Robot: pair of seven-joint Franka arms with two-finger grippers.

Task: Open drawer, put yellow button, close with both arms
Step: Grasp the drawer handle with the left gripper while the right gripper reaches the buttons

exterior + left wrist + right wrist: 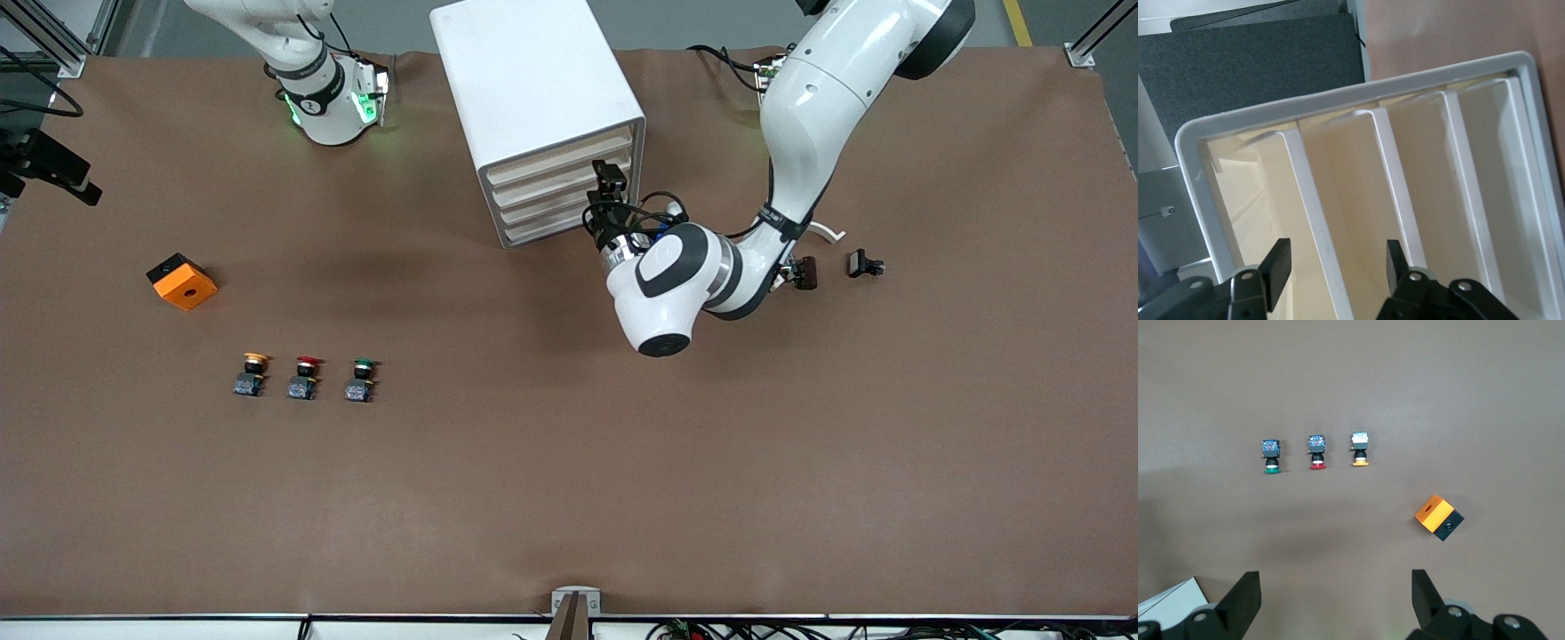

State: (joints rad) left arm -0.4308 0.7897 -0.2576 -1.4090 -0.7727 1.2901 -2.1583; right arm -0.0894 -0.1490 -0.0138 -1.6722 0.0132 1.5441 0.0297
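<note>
The white cabinet [533, 80] stands at the robots' edge of the table, and its top drawer [569, 148] is shut like the three below it. My left gripper [610, 178] is open right in front of the drawer fronts. In the left wrist view its fingers [1277, 267] stand either side of a white front lip beside the top drawer [1245, 193], touching nothing. The yellow button [254, 372] lies on its side toward the right arm's end, first in a row of three. My right gripper [1335, 587] is open and empty, high above the table, and sees the yellow button [1360, 448].
A red-capped button [305, 377] and a green-capped button [360, 380] lie beside the yellow one. An orange and black block [182, 281] lies farther from the camera than the row. Two small black parts [864, 264] lie near the left arm's elbow.
</note>
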